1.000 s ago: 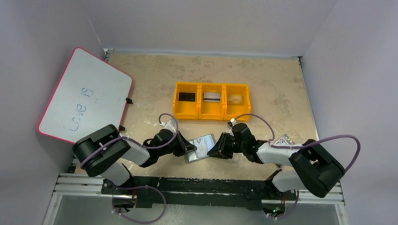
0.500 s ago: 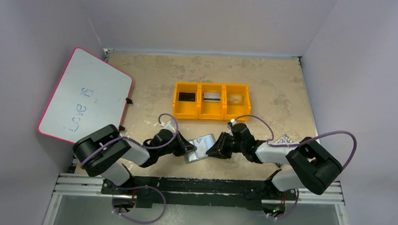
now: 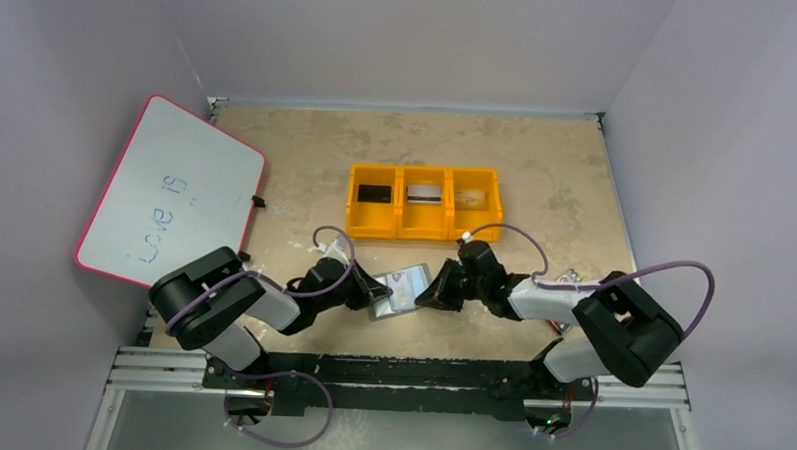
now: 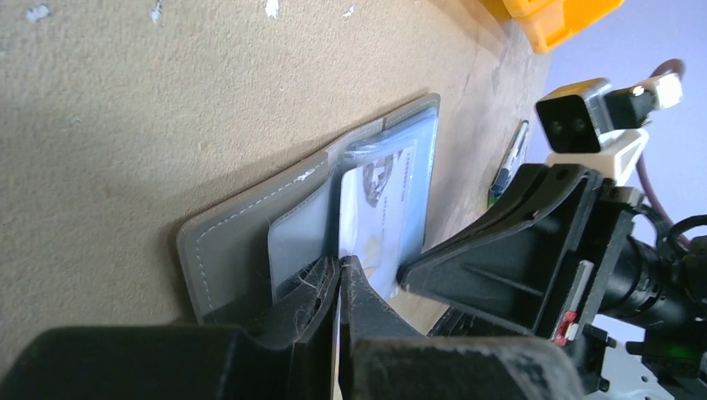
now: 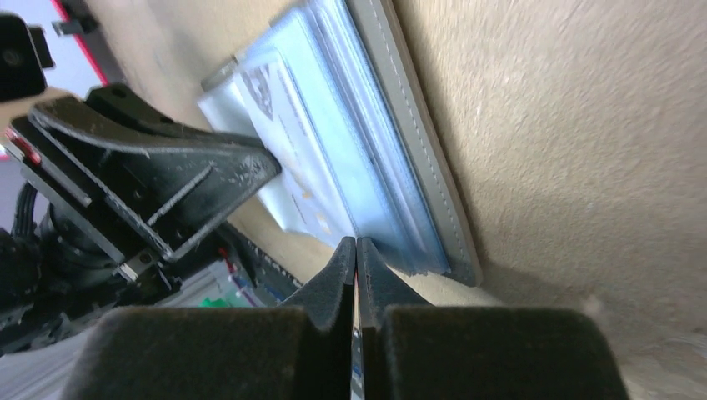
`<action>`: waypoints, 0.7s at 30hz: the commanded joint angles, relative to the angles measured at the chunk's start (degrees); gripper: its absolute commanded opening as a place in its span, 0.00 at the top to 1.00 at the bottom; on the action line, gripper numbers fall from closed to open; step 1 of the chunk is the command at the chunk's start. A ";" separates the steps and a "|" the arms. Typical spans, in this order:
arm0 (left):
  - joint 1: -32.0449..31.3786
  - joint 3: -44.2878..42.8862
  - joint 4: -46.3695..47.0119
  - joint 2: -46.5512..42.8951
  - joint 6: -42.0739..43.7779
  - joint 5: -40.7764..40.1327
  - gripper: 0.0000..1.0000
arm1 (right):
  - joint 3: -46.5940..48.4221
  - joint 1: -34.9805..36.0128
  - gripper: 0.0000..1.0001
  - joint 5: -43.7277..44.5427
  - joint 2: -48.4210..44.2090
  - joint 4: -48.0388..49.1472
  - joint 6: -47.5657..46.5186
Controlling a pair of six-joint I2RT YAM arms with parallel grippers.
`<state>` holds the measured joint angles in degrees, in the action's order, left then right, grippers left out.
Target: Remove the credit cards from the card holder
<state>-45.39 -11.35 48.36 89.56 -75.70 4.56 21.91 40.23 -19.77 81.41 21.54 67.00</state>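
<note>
**Closed grips at either edge**

The left fingers [image 4: 321,310] are pinched tight on the near edge of the dark-grey folding card holder [image 4: 242,237], pale blue-grey inside, lying open on the tan tabletop [image 4: 125,108]. The right fingers [image 5: 332,279] are pressed together at its opposite edge; whether they nip anything I cannot tell. A pale printed card [image 4: 375,200] sits in its clear pocket. Beyond, a yellow three-part plastic bin tray [image 3: 422,232] holds a black card [image 3: 376,193], a silver-white card [image 3: 425,194] and a beige card [image 3: 468,197].

Soft even light, blurry wrist foregrounds
</note>
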 commanded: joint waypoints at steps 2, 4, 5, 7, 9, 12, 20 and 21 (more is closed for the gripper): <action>-0.14 -0.31 -13.25 -2.45 5.25 -2.18 1.00 | 3.37 0.20 1.00 9.57 -6.30 -4.67 -3.92; -0.10 -1.41 -14.29 -3.14 6.95 -1.87 1.00 | 3.36 0.20 0.96 7.30 -8.45 -4.72 -5.50; -0.06 -2.21 -14.29 -3.15 7.45 -1.54 1.00 | 3.39 0.16 0.92 6.71 -8.87 -3.10 -5.68; -0.05 -3.08 -13.72 -2.88 7.99 -0.88 1.00 | 4.87 -0.13 0.83 6.41 -8.58 -3.53 -7.43; -0.05 -3.42 -12.64 -2.85 7.65 -0.60 1.00 | 6.72 -0.39 0.79 4.78 -6.52 -3.24 -9.41; -0.05 -3.40 -11.26 -3.35 7.10 -0.61 1.00 | 10.01 -0.61 0.76 4.49 -1.76 -6.08 -11.26; 0.04 -6.27 -25.02 -8.77 9.70 -3.25 0.67 | 14.44 -1.20 0.66 5.16 4.15 -11.47 -16.21; 0.04 -6.39 -26.96 -10.87 10.00 -4.46 0.61 | 14.34 -1.20 0.64 4.90 4.19 -11.29 -16.27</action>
<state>-45.52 -16.88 33.93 83.85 -69.36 4.49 33.69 39.29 -14.50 85.08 13.26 54.54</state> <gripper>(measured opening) 0.277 0.333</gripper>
